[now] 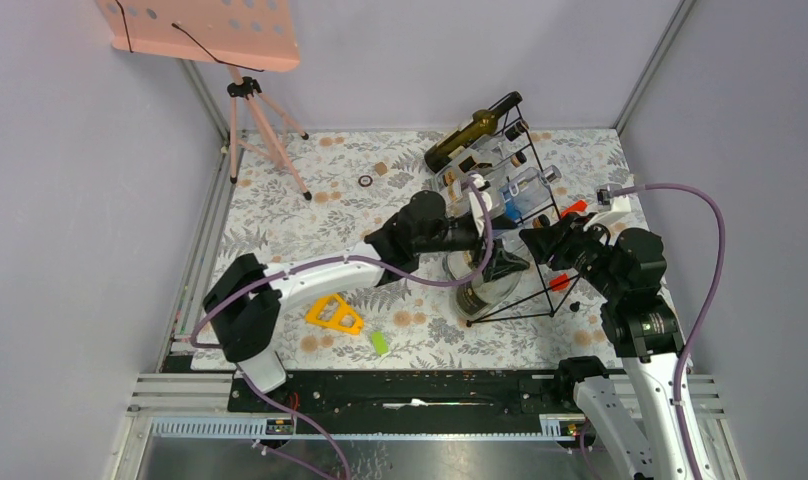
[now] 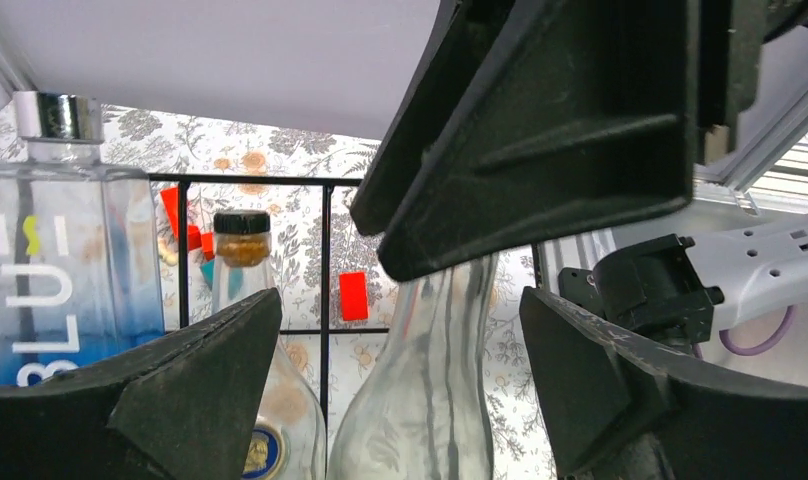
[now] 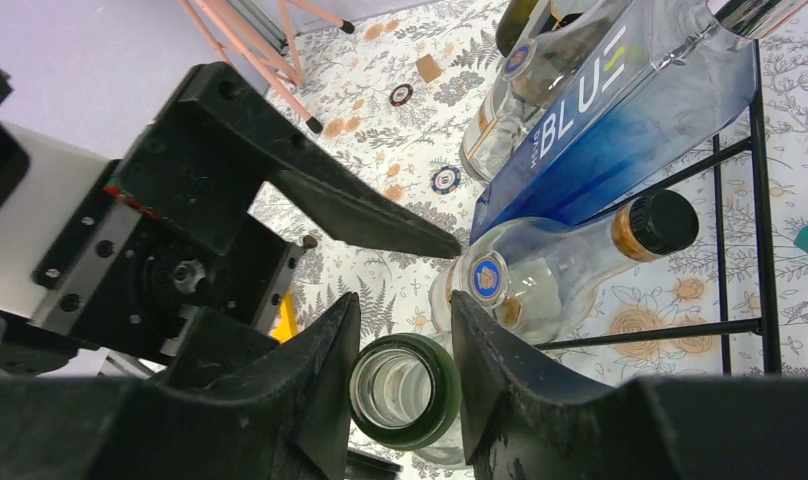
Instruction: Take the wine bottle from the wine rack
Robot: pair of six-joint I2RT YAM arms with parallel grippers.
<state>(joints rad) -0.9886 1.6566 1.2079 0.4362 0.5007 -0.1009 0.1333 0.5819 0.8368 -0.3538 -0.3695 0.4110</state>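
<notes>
The black wire wine rack stands right of centre and holds several bottles. The wine bottle is clear glass with a green-rimmed open mouth and lies low at the rack's near end. My right gripper is shut on its mouth, one finger on each side of the rim; it also shows in the top view. My left gripper is open, its fingers wide on either side of the bottle's shoulder and not touching it. In the top view the left gripper sits just above the bottle.
The rack also holds a blue "BLU" bottle, a small black-capped bottle and a dark olive bottle. A pink tripod stand is at the back left. A yellow triangle and a green piece lie near the front.
</notes>
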